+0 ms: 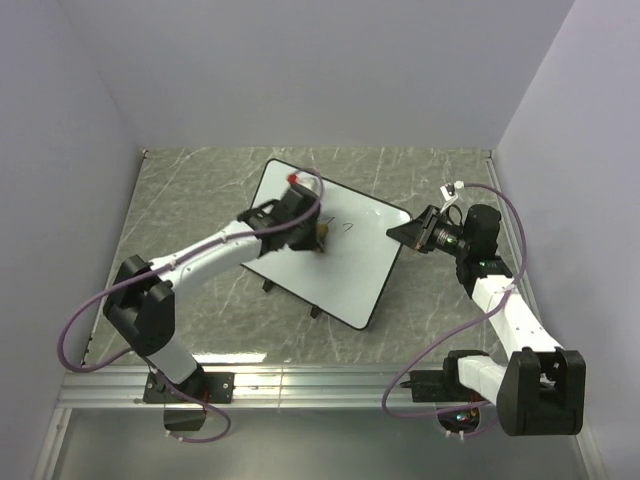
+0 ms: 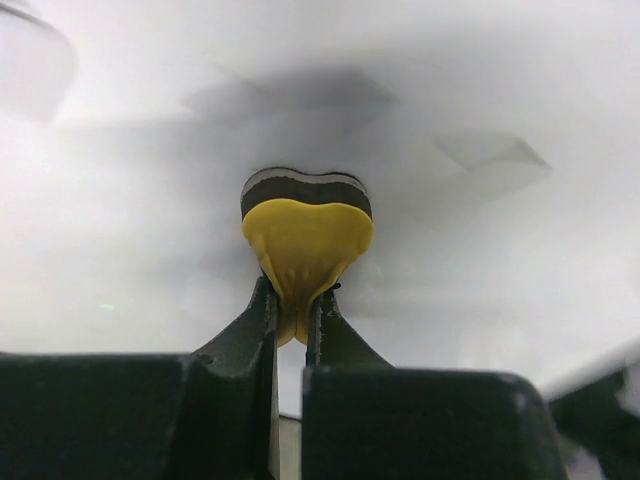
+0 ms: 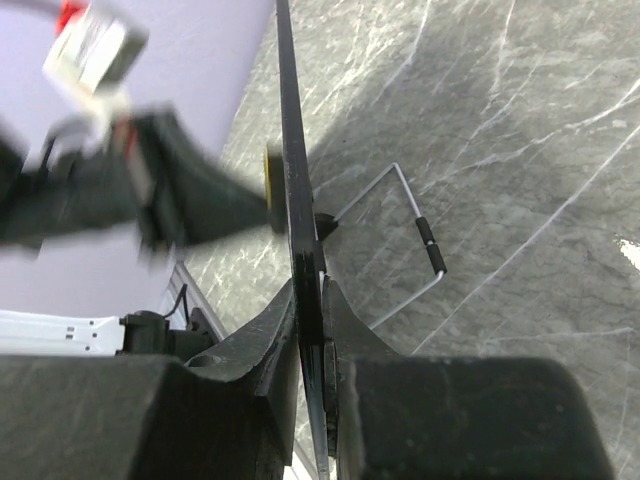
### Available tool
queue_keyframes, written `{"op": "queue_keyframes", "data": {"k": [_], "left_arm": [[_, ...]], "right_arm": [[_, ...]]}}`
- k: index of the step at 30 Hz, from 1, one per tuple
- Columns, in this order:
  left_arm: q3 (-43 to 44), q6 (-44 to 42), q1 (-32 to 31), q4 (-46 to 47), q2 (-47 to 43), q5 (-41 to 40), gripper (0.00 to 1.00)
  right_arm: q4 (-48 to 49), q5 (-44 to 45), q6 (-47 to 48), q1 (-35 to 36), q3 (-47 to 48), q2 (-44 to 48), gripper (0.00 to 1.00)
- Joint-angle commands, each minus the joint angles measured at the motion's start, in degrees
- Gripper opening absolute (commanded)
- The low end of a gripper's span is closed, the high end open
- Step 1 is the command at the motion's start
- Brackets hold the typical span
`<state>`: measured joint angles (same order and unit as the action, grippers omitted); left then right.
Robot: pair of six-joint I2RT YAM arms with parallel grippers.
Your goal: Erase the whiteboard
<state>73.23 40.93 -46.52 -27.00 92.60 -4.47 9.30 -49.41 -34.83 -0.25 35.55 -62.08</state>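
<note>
1. One table (image 1: 200,190), grey with a marble pattern, carries everything.
2. One whiteboard (image 1: 350,270) stands in the middle of the table, turned at an angle to its edges. It is propped on a wire stand (image 3: 400,240), seen from behind in the right wrist view. Two small black feet (image 1: 268,287) show at its near edge.
3. Two arms reach in from the near edge, one to each side of the board.
4. The right gripper (image 1: 405,232) is at the board's right edge. Its fingers (image 3: 270,330) are nearly together and clamped on the thin black rim, one on each face (the wrist view shows the board edge-on between them).
5. The left gripper (image 1: 318,238) is over the upper middle of the board. Its fingers (image 2: 255,320) are pinched tight on the tail of one yellow sponge (image 2: 306,245).
6. The sponge is squeezed into a heart shape. Its dark and pale layers are pressed against the white surface.
7. Two small dark scribbles lie just to the right of the sponge; their strokes are too small to read.
</note>
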Motion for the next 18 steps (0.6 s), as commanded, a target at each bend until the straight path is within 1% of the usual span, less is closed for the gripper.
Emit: {"op": "queue_keyframes", "data": {"k": [1,4,6,10,13,18], "left_arm": [[1.03,-6.64,9.66,-1.74,-0.40,-3.97,0.00],[4.10,-9.98,14.86,-1.21,2.67,-3.70,0.00],[7.52,-11.92,16.63,-1.03,5.74,-3.97,0.00],[14.03,-12.45,20.41,-2.52,11.89,-3.44,0.00],[17.99,-12.45,20.59,-3.58,15.33,-2.13,0.00],[20.98,-12.36,19.54,-2.62,16.12,5.60,0.00]], "right_arm": [[-1.21,1.77,2.84,-0.01,2.51,0.82,0.00],[-1.21,1.77,3.01,-0.01,2.33,1.00,0.00],[-0.78,1.68,2.84,-0.01,2.24,1.00,0.00],[-0.51,1.33,2.75,-0.01,2.42,0.65,0.00],[-0.86,1.16,2.92,-0.01,3.12,0.39,0.00],[-1.74,1.24,3.63,-0.01,3.65,0.47,0.00]]}}
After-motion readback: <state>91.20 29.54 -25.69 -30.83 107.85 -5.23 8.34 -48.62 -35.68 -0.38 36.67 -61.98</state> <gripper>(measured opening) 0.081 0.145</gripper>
